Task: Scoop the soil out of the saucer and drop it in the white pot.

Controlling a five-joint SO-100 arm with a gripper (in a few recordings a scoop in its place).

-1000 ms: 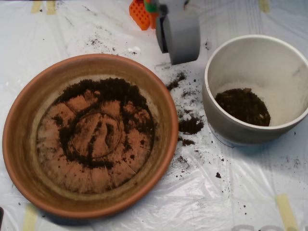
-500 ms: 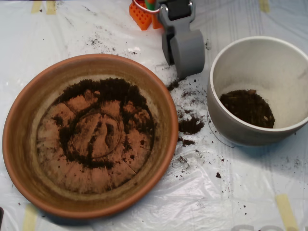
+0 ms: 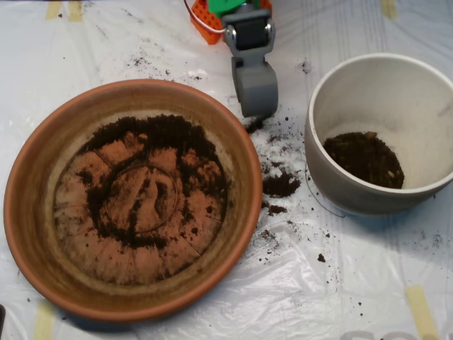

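The saucer (image 3: 32,212) is a wide terracotta dish at the left. Soil (image 3: 159,134) lies in it as a dark arc along the far side and a thin ring round the centre. At the right stands the white pot (image 3: 333,177) with a mound of soil (image 3: 362,157) at its bottom. My grey scoop (image 3: 255,106) hangs between them, just past the saucer's far right rim and over the sheet. It points down the picture and looks shut, with no gap showing between its shells.
Spilled soil (image 3: 281,185) lies scattered on the white plastic sheet (image 3: 354,283) between saucer and pot. An orange part of the arm (image 3: 205,21) sits at the top edge. Yellow tape strips (image 3: 419,308) hold the sheet at the corners.
The scoop has swung left and turned narrower, its tip now near the saucer's rim. The white pot shifted slightly right a second ago and has stayed there since.
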